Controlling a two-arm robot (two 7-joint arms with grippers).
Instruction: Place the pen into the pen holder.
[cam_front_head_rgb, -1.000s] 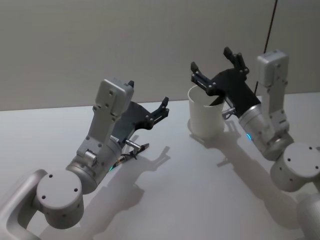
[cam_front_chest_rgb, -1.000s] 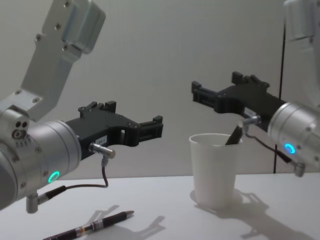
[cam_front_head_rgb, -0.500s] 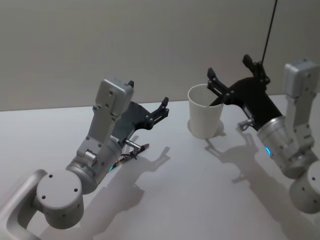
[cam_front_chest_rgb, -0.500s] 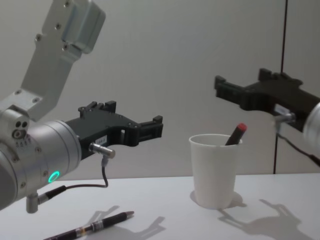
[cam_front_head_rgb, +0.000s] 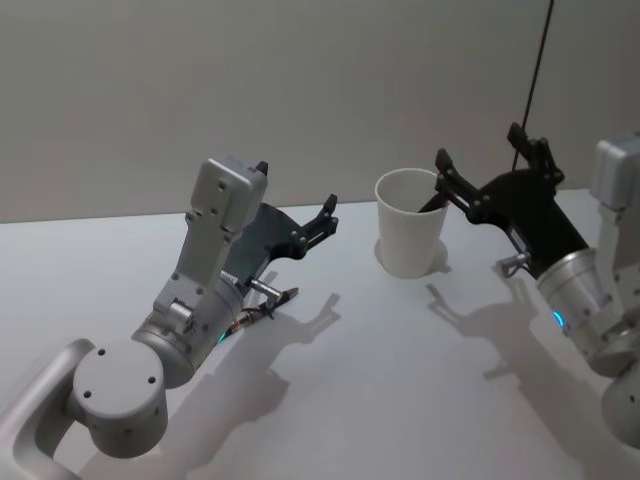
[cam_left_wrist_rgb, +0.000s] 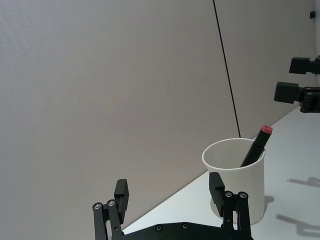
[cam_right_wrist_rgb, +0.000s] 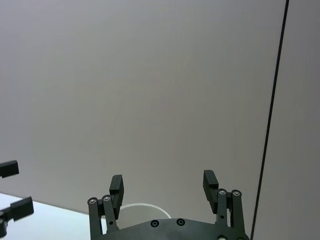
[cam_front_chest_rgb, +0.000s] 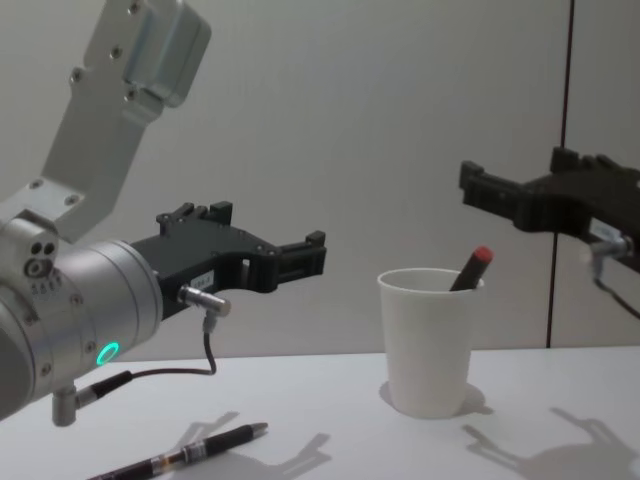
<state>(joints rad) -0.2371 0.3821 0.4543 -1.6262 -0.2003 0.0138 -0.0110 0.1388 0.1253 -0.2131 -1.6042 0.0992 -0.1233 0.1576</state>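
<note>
On my feed the pen holder (cam_front_head_rgb: 410, 235), a plain white paper cup, stands upright on the pale table (cam_front_head_rgb: 380, 390) toward the far right of centre. A red-capped pen (cam_front_chest_rgb: 470, 268) sits inside it. Its dark barrel leans against the robot's-right side of the rim and its red end pokes up just past the lip. My right gripper (cam_front_head_rgb: 482, 148) hangs in the air to the right of the cup, a little higher than the rim. From the chest camera I see clear space between it and both the cup and the pen. Its two black fingers are spread wide with nothing between them, and the right wrist camera (cam_right_wrist_rgb: 162, 180) looks out between them at the bare wall, with the cup's rim showing low down. My left gripper (cam_front_head_rgb: 296, 188) is held above the table on the left side, well apart from the cup and pointed roughly toward it. Its fingers are also parted and empty, and its wrist camera frames the cup and the leaning pen beyond them. Under that arm a second pen (cam_front_chest_rgb: 185, 455) lies flat on the table, dark with a lighter tip pointing to the right, and nothing touches it. A thin black line (cam_front_head_rgb: 540, 60) runs up the grey wall (cam_front_head_rgb: 200, 90) behind the right arm.
</note>
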